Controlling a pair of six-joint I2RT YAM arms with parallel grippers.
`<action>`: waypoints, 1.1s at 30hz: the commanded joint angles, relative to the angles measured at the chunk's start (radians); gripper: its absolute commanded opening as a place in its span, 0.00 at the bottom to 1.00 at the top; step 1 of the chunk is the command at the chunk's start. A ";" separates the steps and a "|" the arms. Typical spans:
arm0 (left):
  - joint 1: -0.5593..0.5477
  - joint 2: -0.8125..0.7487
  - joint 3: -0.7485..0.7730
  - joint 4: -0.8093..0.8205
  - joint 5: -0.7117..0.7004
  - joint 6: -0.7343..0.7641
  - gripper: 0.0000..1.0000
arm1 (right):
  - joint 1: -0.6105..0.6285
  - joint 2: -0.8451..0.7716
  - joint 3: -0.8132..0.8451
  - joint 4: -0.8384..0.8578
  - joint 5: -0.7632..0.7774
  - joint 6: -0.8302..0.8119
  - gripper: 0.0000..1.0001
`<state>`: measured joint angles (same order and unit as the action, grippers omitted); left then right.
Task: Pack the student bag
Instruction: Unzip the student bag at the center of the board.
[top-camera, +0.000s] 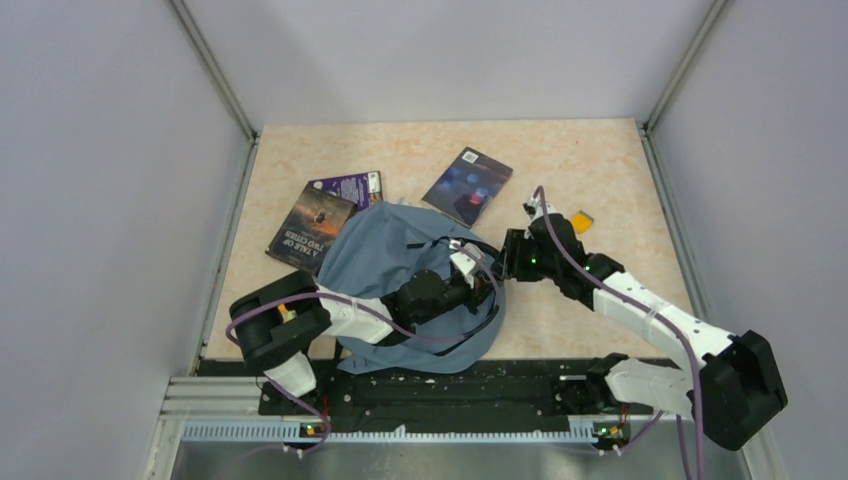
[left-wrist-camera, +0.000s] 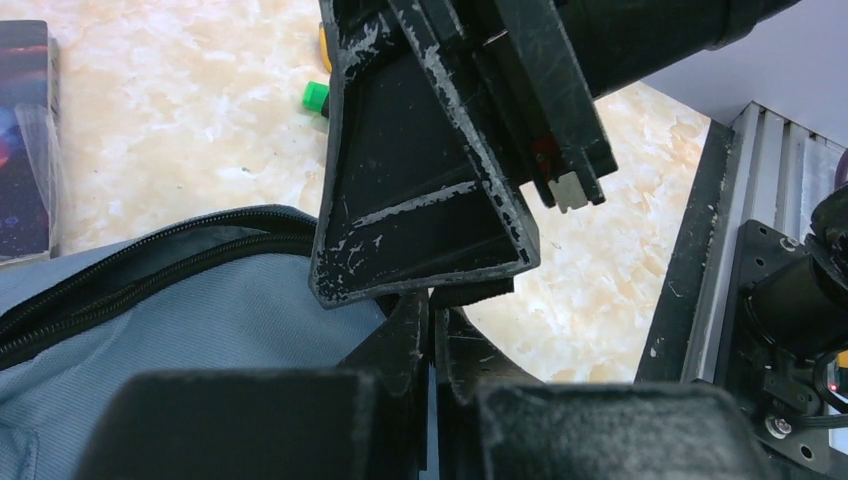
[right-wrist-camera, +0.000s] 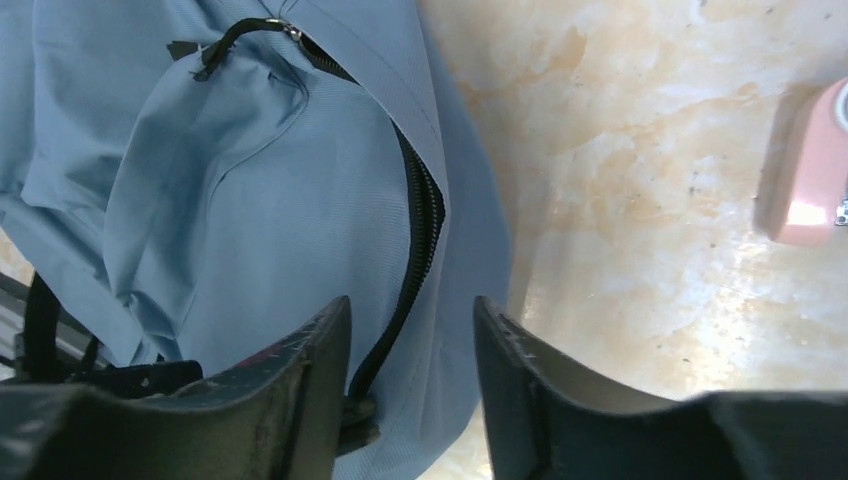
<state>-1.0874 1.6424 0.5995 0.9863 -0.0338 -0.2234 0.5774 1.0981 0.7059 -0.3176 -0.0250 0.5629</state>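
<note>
With left fingers (left-wrist-camera: 432, 335) clenched at the student bag's (top-camera: 370, 255) three-o'clock edge, the parted right fingers (top-camera: 497, 262) astride the zipper (right-wrist-camera: 425, 215) should pinch just that upper lip.

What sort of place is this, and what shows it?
Probably a robotics lab test cell: plain grey partition walls enclose a beige marble-patterned tabletop, with two black-and-white robot arms mounted at its near edge.
</note>
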 joint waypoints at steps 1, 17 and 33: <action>0.000 -0.041 -0.013 0.058 0.018 -0.010 0.00 | -0.007 0.028 -0.006 0.071 -0.056 0.011 0.42; -0.001 -0.086 -0.005 -0.049 0.007 0.035 0.00 | -0.007 0.083 0.003 0.115 0.016 -0.020 0.00; -0.047 -0.199 -0.034 -0.193 0.012 0.013 0.00 | -0.008 0.126 0.072 0.158 0.178 -0.056 0.00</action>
<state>-1.1149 1.5120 0.5831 0.7864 -0.0284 -0.1890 0.5797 1.2125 0.7132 -0.2230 0.0319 0.5488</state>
